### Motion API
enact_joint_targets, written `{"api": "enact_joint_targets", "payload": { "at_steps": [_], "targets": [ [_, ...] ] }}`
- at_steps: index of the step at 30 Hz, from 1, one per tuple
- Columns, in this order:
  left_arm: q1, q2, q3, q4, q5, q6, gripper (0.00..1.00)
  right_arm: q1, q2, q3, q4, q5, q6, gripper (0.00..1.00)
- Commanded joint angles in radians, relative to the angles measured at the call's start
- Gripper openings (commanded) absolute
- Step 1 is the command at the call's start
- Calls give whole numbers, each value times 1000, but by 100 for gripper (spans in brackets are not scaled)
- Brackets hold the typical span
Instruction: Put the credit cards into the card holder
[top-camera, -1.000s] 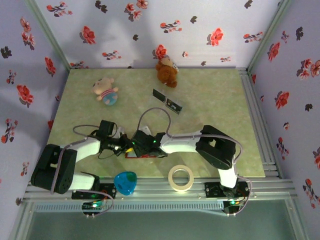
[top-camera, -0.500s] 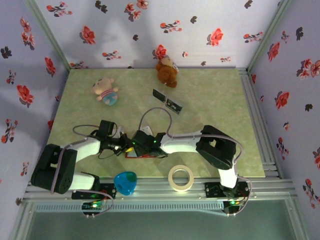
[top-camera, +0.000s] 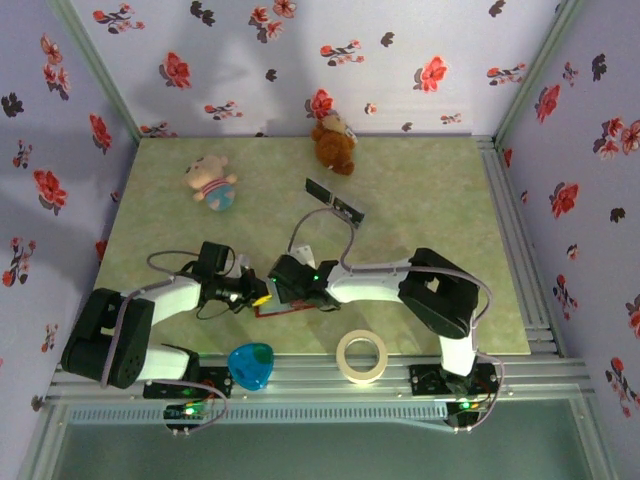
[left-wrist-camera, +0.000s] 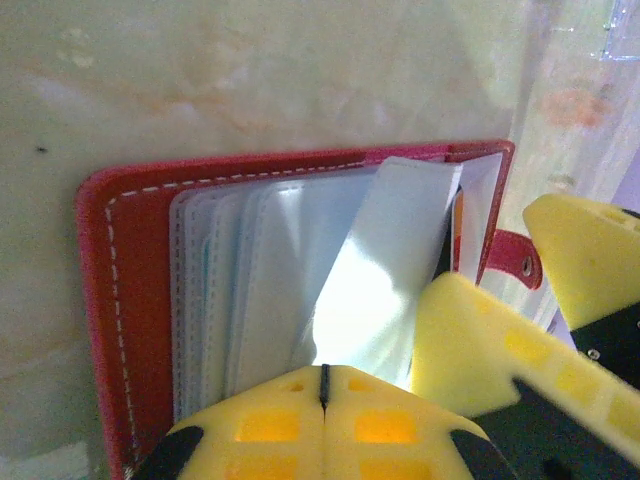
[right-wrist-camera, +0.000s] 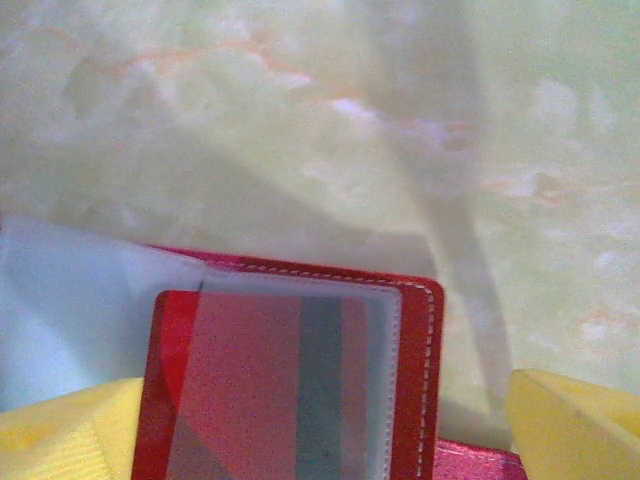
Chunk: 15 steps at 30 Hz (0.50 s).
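The card holder (top-camera: 268, 312) lies open on the pale green tabletop (top-camera: 430, 200), and everything else is placed from it. Seen from the left wrist, the card holder (left-wrist-camera: 140, 280) shows its red cover with white stitching and a fan of clear sleeves (left-wrist-camera: 250, 270); one sleeve (left-wrist-camera: 385, 260) stands lifted off the rest. The left gripper (left-wrist-camera: 323, 400) sits at the holder's near edge with its yellow fingertips pressed tight together. The lifted sleeve's lower edge runs down to them, though whether it is pinched there cannot be told. The snap strap (left-wrist-camera: 515, 262) juts from the holder's right side. The right gripper (right-wrist-camera: 318, 428) hangs over the holder with its jaws wide apart, one yellow finger (right-wrist-camera: 60, 430) just off its right edge, the other over it by the lifted sleeve, and nothing clamped. Under it a red card with a dark stripe (right-wrist-camera: 270, 390) sits inside a clear sleeve, within the holder's stitched border (right-wrist-camera: 425, 380). Beyond the holder, well apart from it, two dark credit cards (top-camera: 320, 189) (top-camera: 348, 209) lie flat, just beside each other. Farther beyond them sits a brown teddy bear (top-camera: 333, 145), and beyond the holder to the left a pink doll (top-camera: 212, 182). On the near side of the holder rest a blue heart-shaped object (top-camera: 251, 365) and — to its right — a roll of tape (top-camera: 361, 356).
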Motion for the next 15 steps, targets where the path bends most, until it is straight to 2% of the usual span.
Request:
{"api": "enact_joint_targets", "payload": {
  "at_steps": [1, 15],
  "targets": [
    [-8, 3, -41, -99, -35, -1, 0, -15, -14, -21, -58, 87, 70, 91],
    [-33, -119, -39, -148, -37, -43, 0, -25, -2, -39, -75, 114, 122, 90]
  ]
}}
